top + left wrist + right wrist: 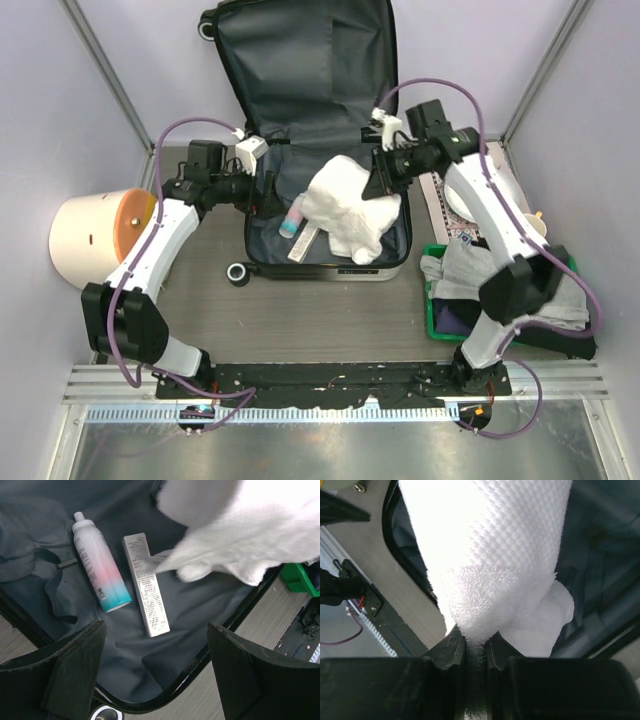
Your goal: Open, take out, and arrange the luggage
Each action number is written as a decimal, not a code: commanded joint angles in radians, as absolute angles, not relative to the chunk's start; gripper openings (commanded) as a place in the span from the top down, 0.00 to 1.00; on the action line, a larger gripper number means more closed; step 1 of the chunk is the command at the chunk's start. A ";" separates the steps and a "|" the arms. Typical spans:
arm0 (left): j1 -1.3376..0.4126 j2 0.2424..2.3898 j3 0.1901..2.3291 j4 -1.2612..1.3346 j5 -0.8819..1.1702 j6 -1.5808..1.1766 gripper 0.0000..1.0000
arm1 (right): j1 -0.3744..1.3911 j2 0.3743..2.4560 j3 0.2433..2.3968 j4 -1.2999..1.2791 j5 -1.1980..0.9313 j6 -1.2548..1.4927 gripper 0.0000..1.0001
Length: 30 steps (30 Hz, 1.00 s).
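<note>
White towel (345, 205), top view: it hangs pinched in the right gripper (383, 180) above the luggage (300, 70), which lies open mid-table with its lid propped rearward. Lift straight up until the hem clears the shell, then carry it aside, probably toward the tray (430, 318).

Left wrist view: the left gripper (156, 630) is spread wide and empty over the near rim. One bottle (100, 565) and one box (146, 592) lie side by side on the lining.

Right wrist view: the jaws clamp one towel fold. Grip firmly during transfer.

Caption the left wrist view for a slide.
Open left gripper above the luggage lining, a spray bottle and slim box lying inside, white towel hanging at upper right.
</note>
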<state>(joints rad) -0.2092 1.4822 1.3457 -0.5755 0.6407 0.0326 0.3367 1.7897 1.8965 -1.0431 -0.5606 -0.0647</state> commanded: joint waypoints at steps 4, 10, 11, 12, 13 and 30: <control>-0.209 1.398 1.275 -0.500 0.647 0.035 0.14 | 0.238 1.433 1.658 -1.048 -0.486 0.178 0.99; -0.209 1.364 1.233 -0.480 0.655 0.026 0.14 | 0.025 1.292 1.660 -1.228 -0.384 0.132 0.99; -0.209 1.364 1.233 -0.479 0.657 0.023 0.14 | -0.030 1.278 1.663 -1.256 -0.338 0.079 0.99; -0.210 1.365 1.230 -0.477 0.660 0.023 0.14 | -0.046 1.269 1.666 -1.311 -0.289 0.049 0.99; -0.209 1.370 1.230 -0.473 0.666 0.021 0.14 | -0.058 1.263 1.669 -1.334 -0.249 0.019 0.99; -0.212 1.411 1.256 -0.430 0.704 0.006 0.15 | -0.224 0.976 1.134 -1.248 0.371 -0.439 0.99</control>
<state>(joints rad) -0.2092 1.4166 1.2331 -0.4797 0.6720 0.0086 -0.1539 1.0649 1.2495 -1.3281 0.1837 -0.2951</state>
